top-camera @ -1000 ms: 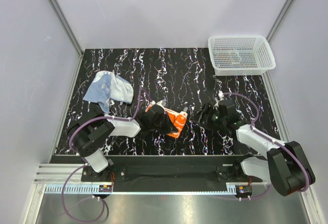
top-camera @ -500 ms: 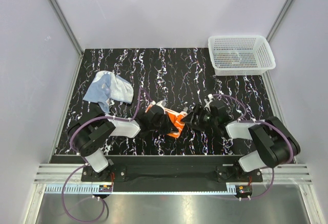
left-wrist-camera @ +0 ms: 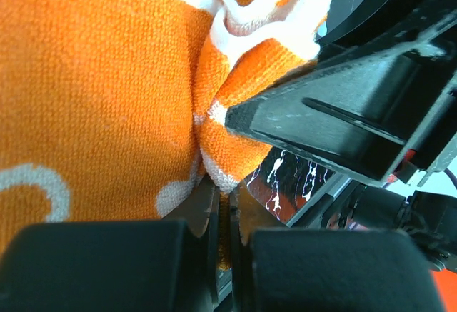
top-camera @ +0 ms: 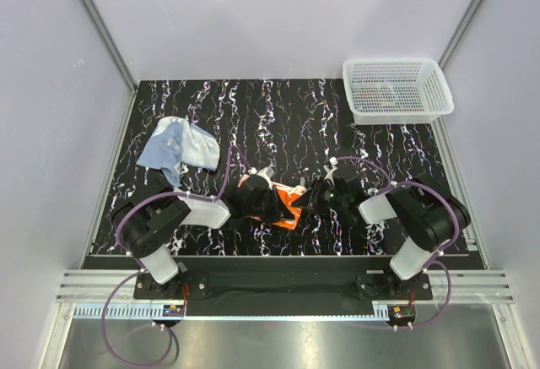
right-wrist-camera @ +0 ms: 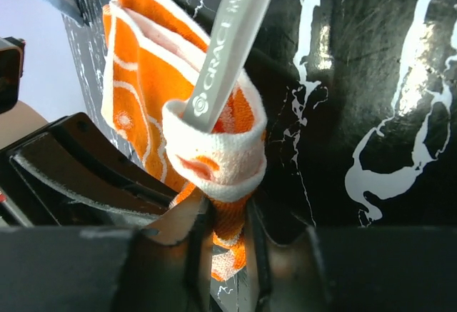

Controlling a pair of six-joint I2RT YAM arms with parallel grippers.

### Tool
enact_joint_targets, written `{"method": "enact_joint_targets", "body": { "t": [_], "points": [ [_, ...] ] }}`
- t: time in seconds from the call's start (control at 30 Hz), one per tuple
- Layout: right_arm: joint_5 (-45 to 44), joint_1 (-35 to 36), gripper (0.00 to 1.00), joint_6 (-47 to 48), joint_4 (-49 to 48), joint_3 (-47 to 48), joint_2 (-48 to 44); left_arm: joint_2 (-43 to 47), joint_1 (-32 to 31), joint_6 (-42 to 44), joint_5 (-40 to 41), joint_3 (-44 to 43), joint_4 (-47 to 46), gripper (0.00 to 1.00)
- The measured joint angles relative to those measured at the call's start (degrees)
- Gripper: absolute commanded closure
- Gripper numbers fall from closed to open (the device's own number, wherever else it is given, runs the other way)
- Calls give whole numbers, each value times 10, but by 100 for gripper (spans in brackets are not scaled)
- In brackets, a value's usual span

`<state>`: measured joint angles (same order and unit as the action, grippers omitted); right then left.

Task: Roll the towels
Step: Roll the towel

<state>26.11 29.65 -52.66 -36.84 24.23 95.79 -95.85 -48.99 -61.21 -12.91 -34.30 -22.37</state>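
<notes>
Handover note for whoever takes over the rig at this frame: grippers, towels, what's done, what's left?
Left gripper: shut on the orange towel.
Right gripper: closing on the same towel's white-edged end, facing the left one.
The orange towel is bunched between both grippers at the front centre of the table.
Blue-and-white towel: crumpled at the table's left, no gripper on it.
Done: no finished roll visible.
Left: roll both towels.
</notes>
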Motion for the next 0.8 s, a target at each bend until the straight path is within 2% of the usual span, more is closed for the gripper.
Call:
{"method": "enact_joint_targets", "body": {
  "t": [0.13, 0.17, 0.23, 0.27, 0.37, 0.5, 0.8],
  "points": [
    [-2, 2, 78, 5, 42, 18, -4, 0, -1, 11, -3, -1, 3, 85],
    [-7, 3, 79, 10, 72, 28, -11, 0, -2, 17, -1, -4, 10, 76],
    [-18, 6, 80, 24, 127, 48, -26, 5, -8, 32, 9, -14, 35, 68],
    [-28, 7, 81, 31, 161, 60, -36, 10, -13, 42, 17, -21, 49, 59],
    [-64, 11, 82, 54, 263, 97, -62, 32, -39, 76, 47, -50, 111, 48],
    [-119, 12, 82, 74, 389, 139, -94, 46, -83, 120, 110, -101, 205, 43],
    [-182, 44, 82, 85, 587, 208, -105, 47, -182, 209, 295, -202, 360, 42]
  ]
}}
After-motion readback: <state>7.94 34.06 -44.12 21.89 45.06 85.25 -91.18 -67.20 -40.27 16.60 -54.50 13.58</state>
